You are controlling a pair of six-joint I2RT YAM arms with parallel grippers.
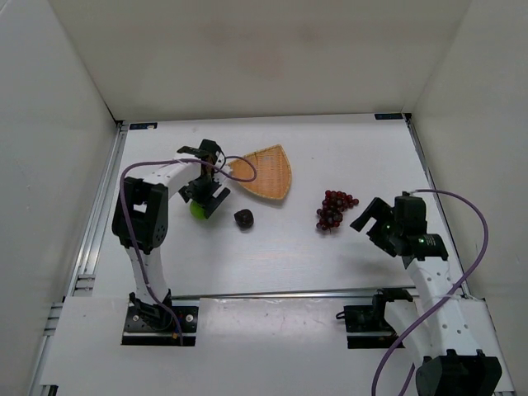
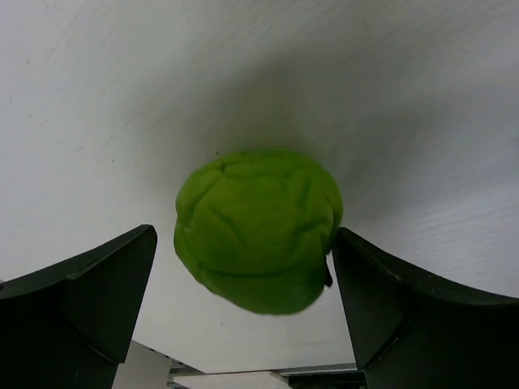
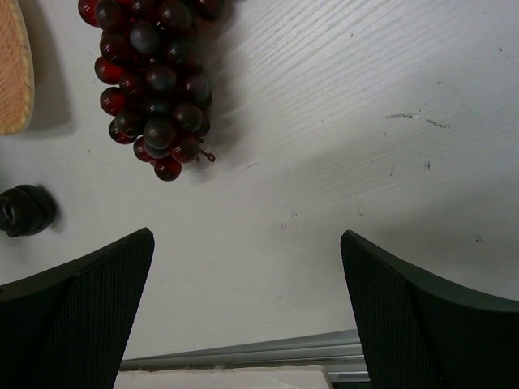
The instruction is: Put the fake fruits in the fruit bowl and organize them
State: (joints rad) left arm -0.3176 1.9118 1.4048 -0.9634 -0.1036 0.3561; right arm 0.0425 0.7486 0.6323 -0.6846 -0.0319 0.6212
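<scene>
Wicker fruit bowl (image 1: 266, 175) on the desk (image 1: 289, 256), with all three fruits lying outside it. Left fingers (image 2: 97, 300) straddle the green apple (image 2: 258, 231) beside the bowl, one touching it, one just clear. Right fingers (image 3: 89, 300) are spread wide near the red grapes (image 3: 154, 81). The dark fruit (image 1: 243, 219) lies between apple and grapes.

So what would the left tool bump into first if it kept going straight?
The apple, most likely. It sits right between the left tool's open fingers, just ahead of them, with the table behind.
</scene>
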